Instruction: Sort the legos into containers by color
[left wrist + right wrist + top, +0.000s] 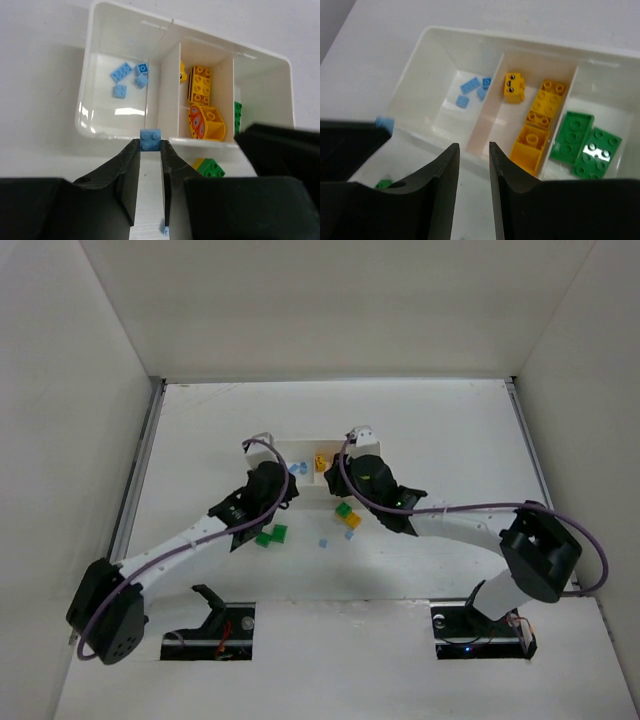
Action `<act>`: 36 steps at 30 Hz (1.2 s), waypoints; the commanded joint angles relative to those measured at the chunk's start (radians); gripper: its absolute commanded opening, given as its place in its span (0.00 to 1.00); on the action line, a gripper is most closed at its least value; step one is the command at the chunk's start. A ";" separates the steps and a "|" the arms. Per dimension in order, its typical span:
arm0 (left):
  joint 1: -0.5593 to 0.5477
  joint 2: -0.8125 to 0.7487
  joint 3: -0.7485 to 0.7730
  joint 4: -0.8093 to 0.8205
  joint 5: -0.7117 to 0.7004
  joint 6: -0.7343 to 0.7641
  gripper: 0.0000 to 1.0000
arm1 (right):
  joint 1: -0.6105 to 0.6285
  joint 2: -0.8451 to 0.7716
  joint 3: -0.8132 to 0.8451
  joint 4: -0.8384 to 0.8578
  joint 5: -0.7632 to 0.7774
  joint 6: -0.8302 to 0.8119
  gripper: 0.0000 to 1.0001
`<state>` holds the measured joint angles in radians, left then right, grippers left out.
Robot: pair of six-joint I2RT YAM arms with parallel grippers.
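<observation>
Tray (432,70) has three compartments: left holds pale blue legos (470,86), middle yellow-orange legos (547,100), right green legos (575,132). Left gripper (150,153) jaws clenched on a blue brick (150,139) at the tray's near rim. Right gripper (474,150) jaws slightly parted, empty. Loose green bricks (271,535) lie on the surface (450,430).

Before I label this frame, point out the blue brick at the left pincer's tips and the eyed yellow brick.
blue brick (150,139), left wrist view, studded top.
eyed yellow brick (514,87), right wrist view, eyed side.
</observation>
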<state>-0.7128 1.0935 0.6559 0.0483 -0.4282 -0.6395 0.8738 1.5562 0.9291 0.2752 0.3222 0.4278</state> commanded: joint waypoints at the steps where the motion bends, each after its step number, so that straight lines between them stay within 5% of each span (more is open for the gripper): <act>1: 0.037 0.124 0.089 0.125 0.048 0.070 0.14 | 0.056 -0.086 -0.110 0.078 0.063 0.052 0.36; 6: 0.085 0.278 0.162 0.159 0.060 0.084 0.17 | 0.133 -0.182 -0.228 0.070 0.098 0.077 0.39; 14: 0.135 0.316 0.198 0.150 0.060 0.089 0.45 | 0.291 -0.119 -0.202 0.085 0.110 0.123 0.56; 26: 0.114 -0.147 -0.094 -0.074 0.026 0.029 0.46 | 0.386 0.231 0.017 0.114 0.075 -0.017 0.81; 36: 0.148 -0.440 -0.225 -0.326 -0.006 -0.038 0.47 | 0.383 0.413 0.192 0.018 0.081 -0.027 0.81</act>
<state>-0.5728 0.6891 0.4503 -0.2028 -0.4118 -0.6525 1.2564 1.9354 1.0534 0.3115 0.3962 0.4206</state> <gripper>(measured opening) 0.471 0.808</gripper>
